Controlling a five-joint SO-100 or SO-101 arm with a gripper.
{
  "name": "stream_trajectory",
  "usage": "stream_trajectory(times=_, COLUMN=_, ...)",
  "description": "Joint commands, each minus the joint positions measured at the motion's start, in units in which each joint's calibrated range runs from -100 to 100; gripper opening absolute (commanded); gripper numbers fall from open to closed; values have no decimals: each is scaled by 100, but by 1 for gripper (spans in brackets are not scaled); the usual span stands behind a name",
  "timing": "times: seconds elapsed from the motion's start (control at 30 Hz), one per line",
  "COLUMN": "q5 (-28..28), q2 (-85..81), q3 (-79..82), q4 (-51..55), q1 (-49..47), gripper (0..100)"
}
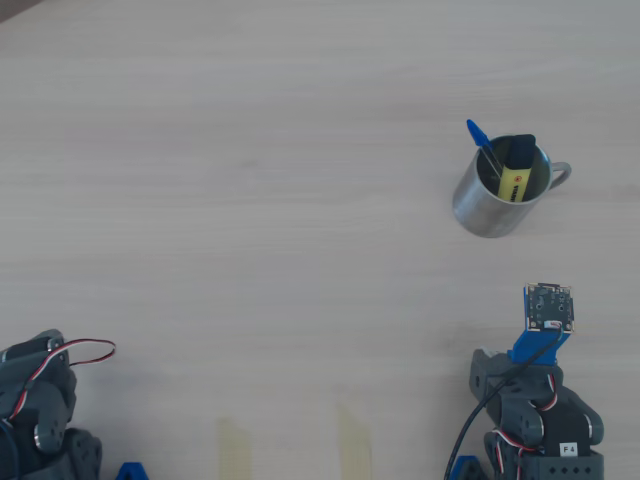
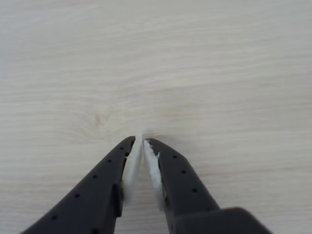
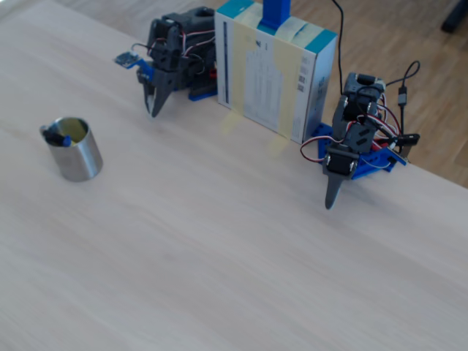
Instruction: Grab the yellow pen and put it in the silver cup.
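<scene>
Folded low near the table's (image 3: 241, 241) back edge in the fixed view, gripper (image 3: 152, 112) pointing down at the surface. Jaws pressed together in the wrist view, tips (image 2: 141, 142) meeting, apparently just above the wood.
</scene>
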Motion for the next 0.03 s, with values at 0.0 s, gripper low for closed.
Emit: stream_trajectory(times=0.0, q5=-18, q2=33, q3=45, q4=144, q1=3, gripper=3)
